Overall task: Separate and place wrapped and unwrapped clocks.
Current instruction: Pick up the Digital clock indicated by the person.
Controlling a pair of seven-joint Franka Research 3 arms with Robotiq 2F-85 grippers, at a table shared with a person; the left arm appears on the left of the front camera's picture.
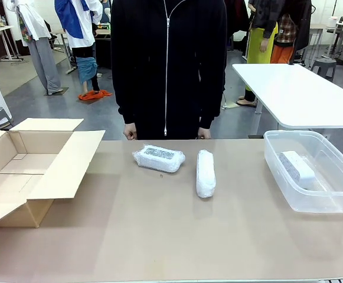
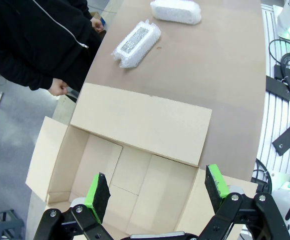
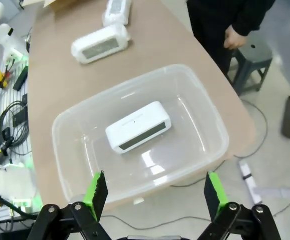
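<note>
The left gripper (image 2: pixel 156 189) is hanging over the open cardboard box (image 2: pixel 135 125). Its two green fingers are standing wide apart and are holding nothing. The box is sitting on the left side of the brown table (image 1: pixel 159 236), with its flaps folded out.

The right gripper (image 3: pixel 154 194) is hanging over the clear tub (image 3: pixel 65 130). Its fingers are standing wide apart too, and they are holding nothing. The tub is sitting at the right end of the table. The bare clock (image 3: pixel 138 126) is lying inside the tub, on the bottom. It is looking smooth and white, with round corners.

Two more clocks are lying in the middle of the table, between the box and the tub, close to the far edge. The first wrapped clock (image 1: pixel 159 158) is lying sideways, and its dark face is showing through the crinkly wrap. The second wrapped clock (image 1: pixel 205 173) is lying near it on the tub side, with one end pointing at the person. The two are not touching.

A person in a black zip jacket (image 1: pixel 168 65) is standing at the far side of the table. One hand (image 1: pixel 130 132) and the other hand (image 1: pixel 204 134) are hanging down by the table edge, and they are not touching any clock.
</note>
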